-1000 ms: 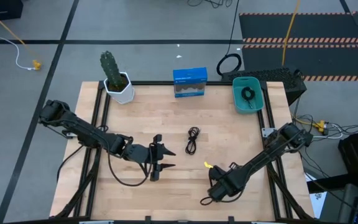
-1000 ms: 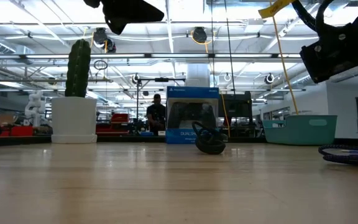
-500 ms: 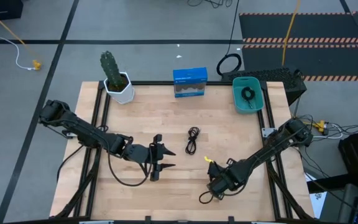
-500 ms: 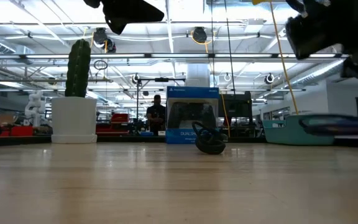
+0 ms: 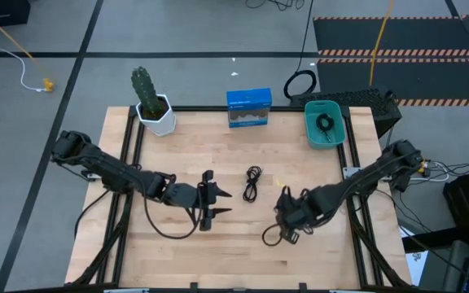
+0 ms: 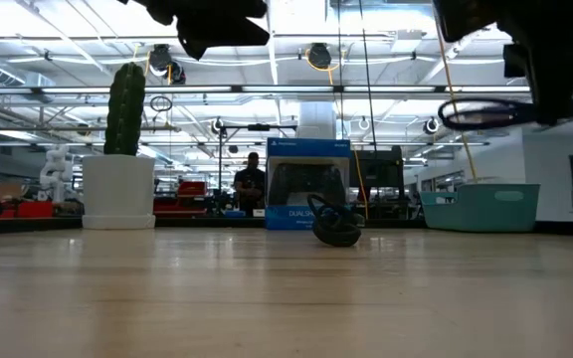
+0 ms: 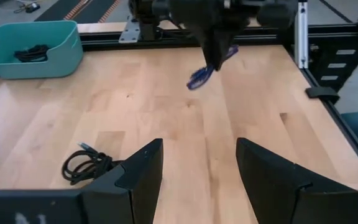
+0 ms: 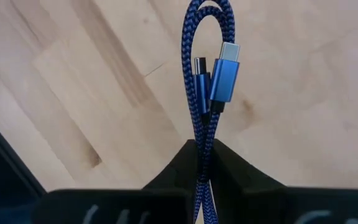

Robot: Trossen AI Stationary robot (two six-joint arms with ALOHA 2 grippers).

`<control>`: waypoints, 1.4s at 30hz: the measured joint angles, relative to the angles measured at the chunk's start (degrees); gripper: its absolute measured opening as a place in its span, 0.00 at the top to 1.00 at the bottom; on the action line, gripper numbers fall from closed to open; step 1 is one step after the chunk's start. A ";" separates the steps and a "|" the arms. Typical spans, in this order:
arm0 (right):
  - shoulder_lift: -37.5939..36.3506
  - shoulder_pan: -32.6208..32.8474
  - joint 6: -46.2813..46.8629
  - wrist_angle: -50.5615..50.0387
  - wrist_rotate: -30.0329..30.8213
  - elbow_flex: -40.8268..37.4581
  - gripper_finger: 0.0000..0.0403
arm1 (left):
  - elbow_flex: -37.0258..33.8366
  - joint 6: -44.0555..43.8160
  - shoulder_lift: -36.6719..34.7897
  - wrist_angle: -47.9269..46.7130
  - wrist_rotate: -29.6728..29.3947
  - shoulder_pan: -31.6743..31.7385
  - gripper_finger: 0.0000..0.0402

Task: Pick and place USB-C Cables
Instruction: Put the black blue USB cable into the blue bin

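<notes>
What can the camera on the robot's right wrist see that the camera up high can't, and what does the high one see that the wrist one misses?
Only the right wrist view shows the blue cable up close: a braided loop with a shiny blue plug, pinched between the shut fingers of the right gripper.

Only the high view shows the whole table: the cactus, the blue box, the teal bin with a black cable inside, another black cable on the wood, and the open left gripper.

Both show the right gripper above the wooden tabletop.
</notes>
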 joint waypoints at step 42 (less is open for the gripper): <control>-11.31 -33.26 -18.34 -21.42 -10.35 18.42 0.97 | -0.02 5.90 -0.02 -0.02 1.76 6.15 0.49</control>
